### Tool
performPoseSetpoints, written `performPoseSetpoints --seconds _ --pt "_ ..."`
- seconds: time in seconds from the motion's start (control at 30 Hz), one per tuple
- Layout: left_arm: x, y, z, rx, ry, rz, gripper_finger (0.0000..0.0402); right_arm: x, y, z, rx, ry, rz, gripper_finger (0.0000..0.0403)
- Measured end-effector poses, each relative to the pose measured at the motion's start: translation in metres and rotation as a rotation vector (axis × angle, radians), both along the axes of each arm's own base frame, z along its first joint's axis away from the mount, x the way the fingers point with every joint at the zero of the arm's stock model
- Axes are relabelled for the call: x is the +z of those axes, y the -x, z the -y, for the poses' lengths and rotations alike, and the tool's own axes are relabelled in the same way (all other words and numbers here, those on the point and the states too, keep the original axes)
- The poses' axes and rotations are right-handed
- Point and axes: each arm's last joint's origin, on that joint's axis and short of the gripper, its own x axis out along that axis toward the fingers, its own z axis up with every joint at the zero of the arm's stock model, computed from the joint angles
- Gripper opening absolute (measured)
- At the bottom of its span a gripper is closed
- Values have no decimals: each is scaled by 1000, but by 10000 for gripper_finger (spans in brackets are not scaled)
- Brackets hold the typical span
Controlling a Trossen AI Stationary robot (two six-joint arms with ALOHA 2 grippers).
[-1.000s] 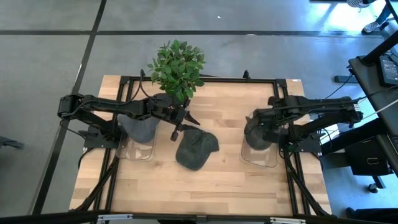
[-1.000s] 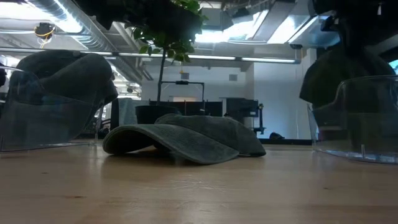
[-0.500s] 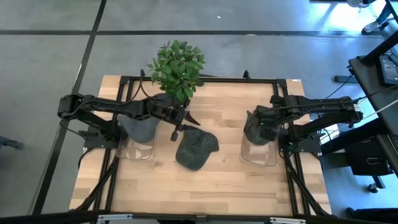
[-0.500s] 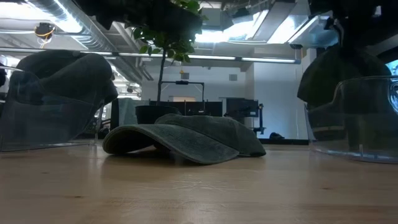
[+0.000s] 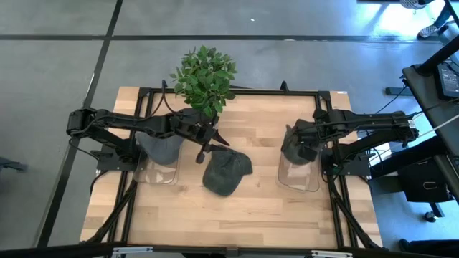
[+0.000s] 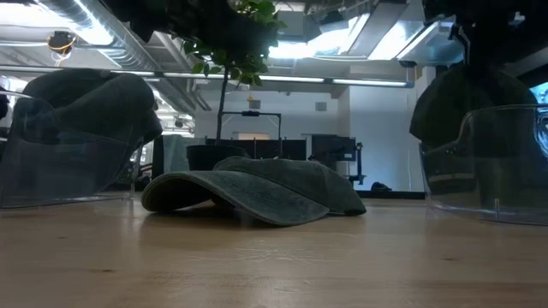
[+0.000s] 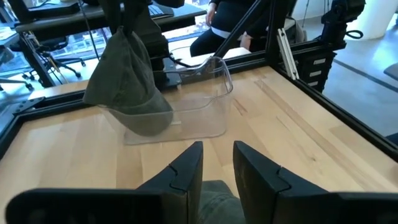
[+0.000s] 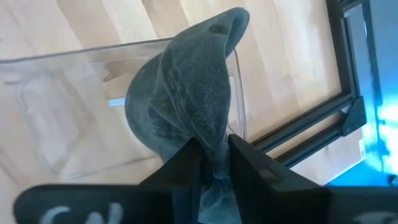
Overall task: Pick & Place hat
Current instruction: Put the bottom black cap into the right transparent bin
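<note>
Right pincer (image 8: 212, 163) pinches a grey hat (image 8: 186, 99), dangling it over the clear bin (image 8: 50, 106) (placing step): next, lower and release. Left pincer (image 7: 214, 163), spread, hovers above the tabletop hat (image 5: 226, 170).

No text, label, brand, number or sign can be read in any view. The hats, the clear bins and the wooden table carry no legible markings.

Both arms are matte black, built of slim jointed segments. Each ends in two flat, angular dark fingers (image 7: 186, 171)
</note>
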Motion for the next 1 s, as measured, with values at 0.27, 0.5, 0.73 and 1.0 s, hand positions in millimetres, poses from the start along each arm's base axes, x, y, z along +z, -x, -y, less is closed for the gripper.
performPoseSetpoints --seconds 0.27,0.5,0.73,1.0 --pt "0 0 0 -1 -2 0 82 0 0 0 -29 -5 10 77" --pt "0 0 0 -1 -2 0 86 0 0 -1 -67 -44 22 78" --pt "0 0 0 -3 -11 3 82 -1 0 -3 -63 -129 14 79" --pt "0 0 0 -3 -10 2 84 -1 0 -3 -62 -129 14 79"
